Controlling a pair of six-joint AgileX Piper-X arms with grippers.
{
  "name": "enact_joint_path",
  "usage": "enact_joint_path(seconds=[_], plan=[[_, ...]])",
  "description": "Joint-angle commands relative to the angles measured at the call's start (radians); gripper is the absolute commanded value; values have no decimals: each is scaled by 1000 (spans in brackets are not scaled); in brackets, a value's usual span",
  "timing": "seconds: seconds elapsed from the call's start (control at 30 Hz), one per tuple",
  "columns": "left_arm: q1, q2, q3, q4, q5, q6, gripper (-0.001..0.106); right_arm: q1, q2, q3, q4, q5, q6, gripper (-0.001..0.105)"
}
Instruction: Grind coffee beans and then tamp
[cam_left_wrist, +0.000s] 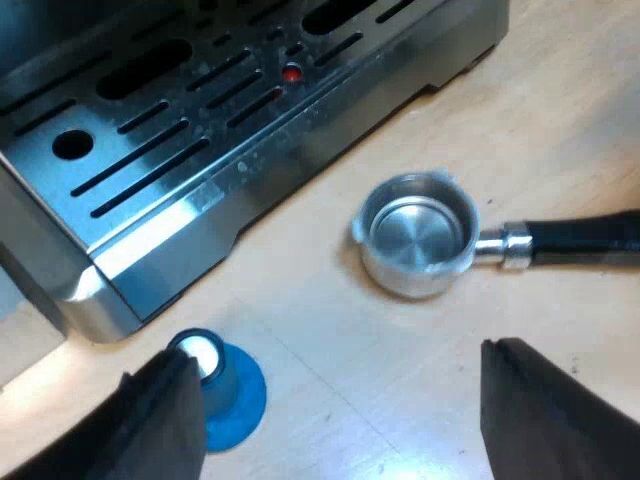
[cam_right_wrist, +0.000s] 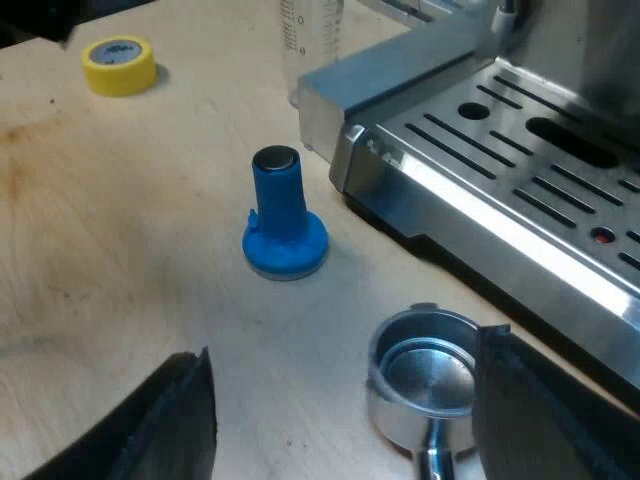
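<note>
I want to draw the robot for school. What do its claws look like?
The left claw and right claw look alike. Each has two chunky, matte black fingers with flat inner faces and blunt, angular tips. There are no stickers, writing or coloured markings on the parts I can see.

Loose holder (cam_left_wrist: 418, 238), blue tamper (cam_left_wrist: 234, 395) beside machine (cam_left_wrist: 200, 150)

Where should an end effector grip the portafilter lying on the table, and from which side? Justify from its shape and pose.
Grip the black handle, coming from above and closing across its width. The portafilter lies flat on the wooden table, basket mouth up, so the slim straight handle juts out level and free, probably easier to pinch than the wide round basket.
</note>
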Motion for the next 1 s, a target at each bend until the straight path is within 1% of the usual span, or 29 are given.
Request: enact_joint_path(seconds=[0.03,0.1,0.23,0.4,0.5,0.6,0.63,0.67,0.7,0.77,0.8,0.87,0.9,0.93,1.0], plan=[[-5,29,-6,-15,-59,-4,62,2,-4,-1,-12,0,-8,57],[-5,53,-6,-29,-103,0,62,2,-4,-1,-12,0,-8,57],[-5,98,-11,-43,-148,0,61,2,-4,-1,-12,0,-8,57],[-5,144,-29,-42,-148,0,61,2,-4,-1,-12,0,-8,57],[-5,186,-54,-42,-150,0,61,2,-4,-1,-12,0,-8,57],[-5,246,-102,-16,-155,0,62,2,-4,-1,-12,0,-8,57],[-5,251,-107,-12,-155,0,62,2,-4,-1,-12,0,-8,57],[-5,280,-133,13,-155,0,62,2,-4,-1,-12,0,-8,57],[-5,290,-142,22,-155,0,63,2,-4,-1,-12,0,-8,57],[-5,370,-192,73,-151,0,67,2,-4,-1,-20,0,-8,57],[-5,381,-194,75,-145,0,67,2,-4,-1,-22,0,-8,57],[-15,417,-194,78,-109,0,67,2,-4,-1,-31,0,-8,57],[-22,426,-194,79,-106,0,67,2,-4,-1,-33,0,-8,57],[-36,441,-194,80,-110,0,67,2,-4,-1,-40,0,-8,57],[-57,468,-194,80,-139,0,67,2,-4,-1,-42,0,-8,57]])
